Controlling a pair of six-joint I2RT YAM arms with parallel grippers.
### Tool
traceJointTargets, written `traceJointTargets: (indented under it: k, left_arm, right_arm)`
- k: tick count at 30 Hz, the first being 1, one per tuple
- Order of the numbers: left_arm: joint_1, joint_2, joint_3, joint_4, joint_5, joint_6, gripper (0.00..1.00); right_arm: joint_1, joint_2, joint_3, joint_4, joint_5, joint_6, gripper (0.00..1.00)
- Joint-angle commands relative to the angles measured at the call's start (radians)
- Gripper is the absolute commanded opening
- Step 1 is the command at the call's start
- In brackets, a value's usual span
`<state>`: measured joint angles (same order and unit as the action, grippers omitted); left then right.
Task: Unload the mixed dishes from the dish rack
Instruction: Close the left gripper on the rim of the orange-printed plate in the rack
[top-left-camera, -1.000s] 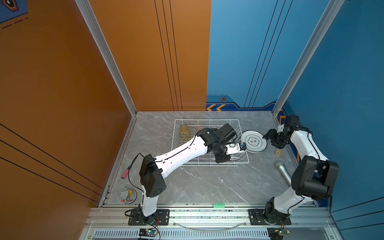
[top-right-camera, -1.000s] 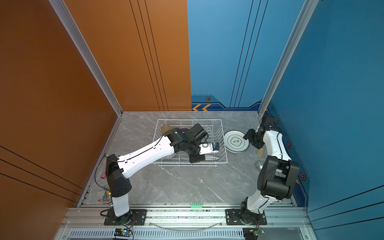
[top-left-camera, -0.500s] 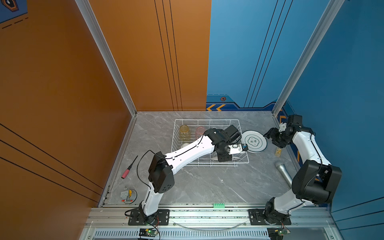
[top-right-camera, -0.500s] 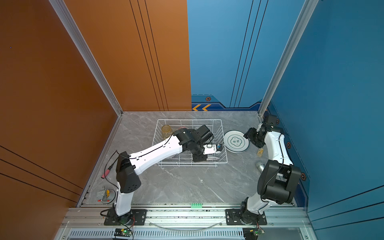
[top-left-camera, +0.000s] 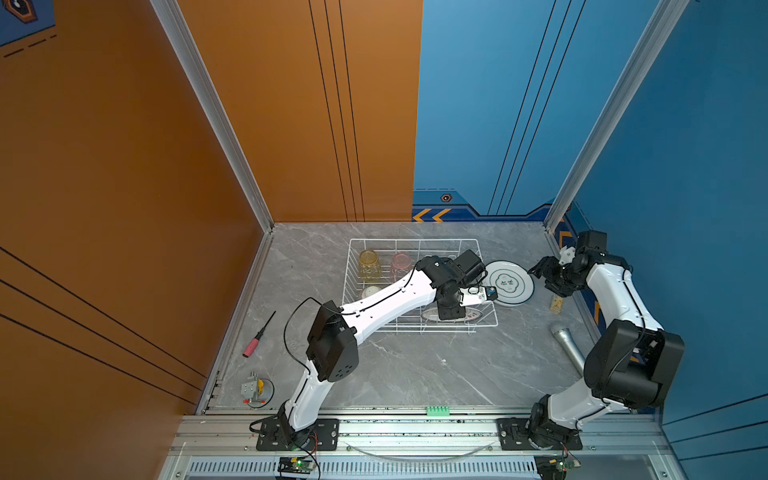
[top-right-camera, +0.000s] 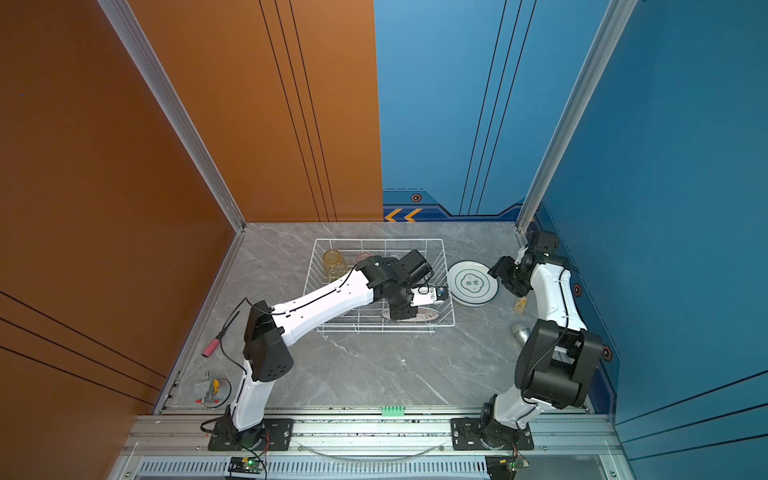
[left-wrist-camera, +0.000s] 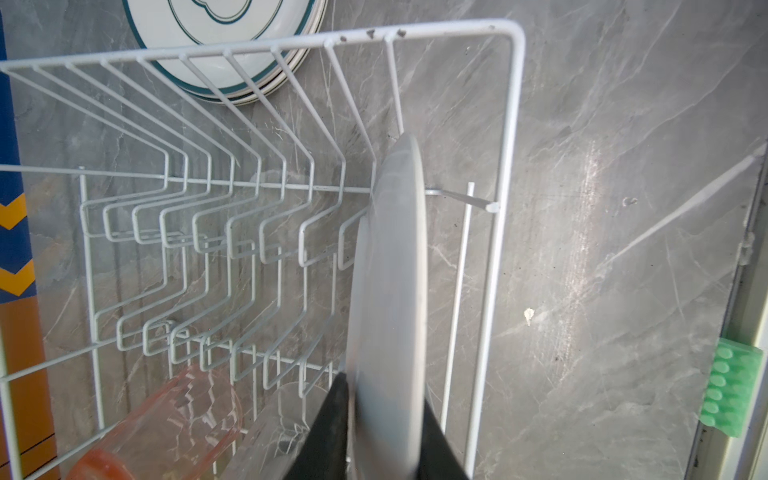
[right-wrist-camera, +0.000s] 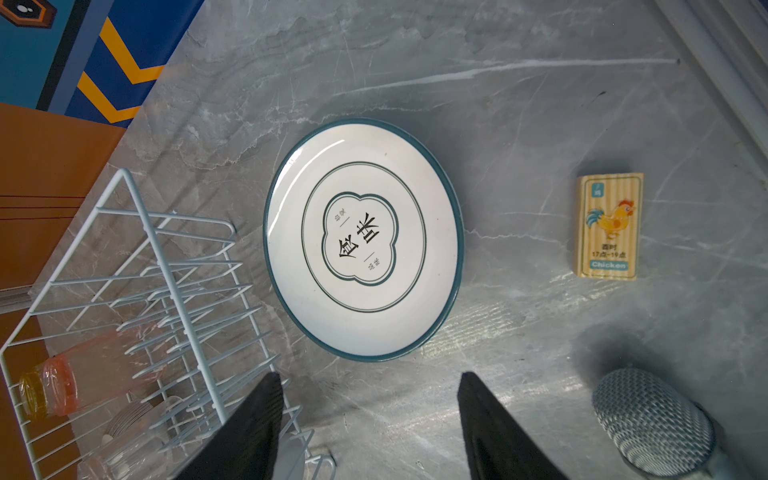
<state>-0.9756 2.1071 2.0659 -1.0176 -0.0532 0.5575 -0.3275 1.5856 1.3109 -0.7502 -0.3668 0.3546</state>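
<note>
The white wire dish rack (top-left-camera: 415, 240) (top-right-camera: 374, 240) stands mid-table. One white plate (left-wrist-camera: 395, 257) stands on edge in its last slot by the front wall, also visible in a top view (top-left-camera: 473, 316). My left gripper (left-wrist-camera: 384, 399) (top-left-camera: 451, 313) reaches down into the rack, closing on this plate's rim with a finger on each side. A yellow tumbler (top-left-camera: 368, 264), a pink tumbler (top-left-camera: 401, 264) (left-wrist-camera: 166, 424) and a clear tumbler (left-wrist-camera: 286, 415) lie in the rack. A stack of dark-rimmed plates (top-left-camera: 509, 283) (right-wrist-camera: 363, 239) sits on the table right of the rack. Beside it hovers my right gripper (right-wrist-camera: 369, 375) (top-left-camera: 540, 270), open and empty.
A silver microphone (top-left-camera: 567, 347) (right-wrist-camera: 652, 419) and a chicken picture block (top-left-camera: 556, 304) (right-wrist-camera: 609, 226) lie by the right wall. A red-handled screwdriver (top-left-camera: 258, 336) and a small metal fixture (top-left-camera: 255, 388) lie at the left. A green connector (top-left-camera: 437, 411) sits at the front edge.
The left arm's elbow swung right while its wrist stayed over the rack's front right corner. Its jaws narrowed onto the upright plate. The right arm hardly moved.
</note>
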Motion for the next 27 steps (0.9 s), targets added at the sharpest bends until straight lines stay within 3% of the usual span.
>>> traceJointTargets:
  k: [1, 12, 27]
  left_arm:
    - [0.009, 0.022, 0.037, -0.016, -0.046, 0.008, 0.20]
    - [0.009, 0.040, 0.053, -0.013, -0.096, 0.012, 0.05]
    - [0.003, 0.011, 0.021, 0.041, -0.187, 0.021, 0.00]
  right_arm:
    - [-0.008, -0.024, -0.010, -0.020, -0.015, -0.022, 0.66]
    - [-0.008, -0.023, -0.016, -0.014, -0.026, -0.022, 0.66]
    - [-0.010, -0.030, -0.025, -0.003, -0.034, -0.014, 0.66]
